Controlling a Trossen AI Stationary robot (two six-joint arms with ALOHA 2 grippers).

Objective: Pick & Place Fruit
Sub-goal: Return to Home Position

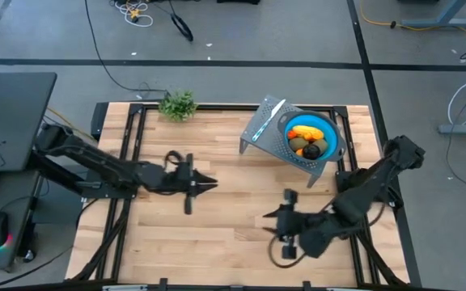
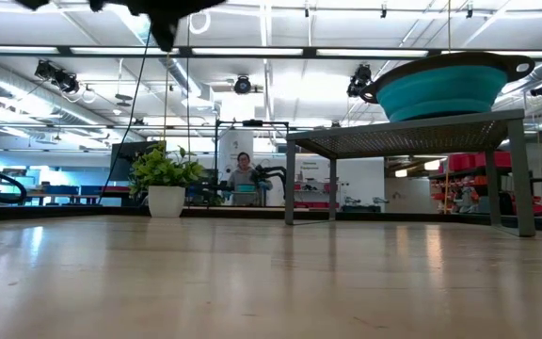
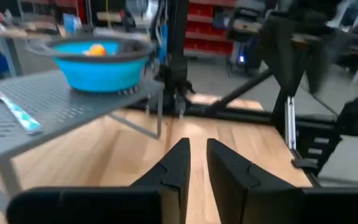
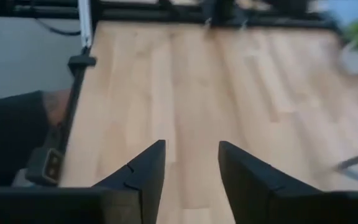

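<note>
The fruit [image 1: 306,139] lies in a blue bowl [image 1: 328,129]: orange-yellow, olive-green and dark pieces. The bowl stands on a grey perforated rack [image 1: 264,139] at the table's far right. In the left wrist view one orange piece [image 3: 96,49] shows above the bowl's rim [image 3: 101,65]. My left gripper [image 1: 210,184] hangs over the table's middle and points toward the right side, with a narrow gap between its fingers [image 3: 197,163] and nothing in it. My right gripper [image 1: 270,215] hovers near the front right, open and empty [image 4: 191,165].
A slim knife [image 1: 268,118] lies on the rack's far left part [image 3: 12,112]. A leafy sprig [image 1: 178,105] stands at the far edge. Bare wooden tabletop [image 1: 217,234] lies between and below the arms. A person [image 2: 243,174] sits in the room beyond the table.
</note>
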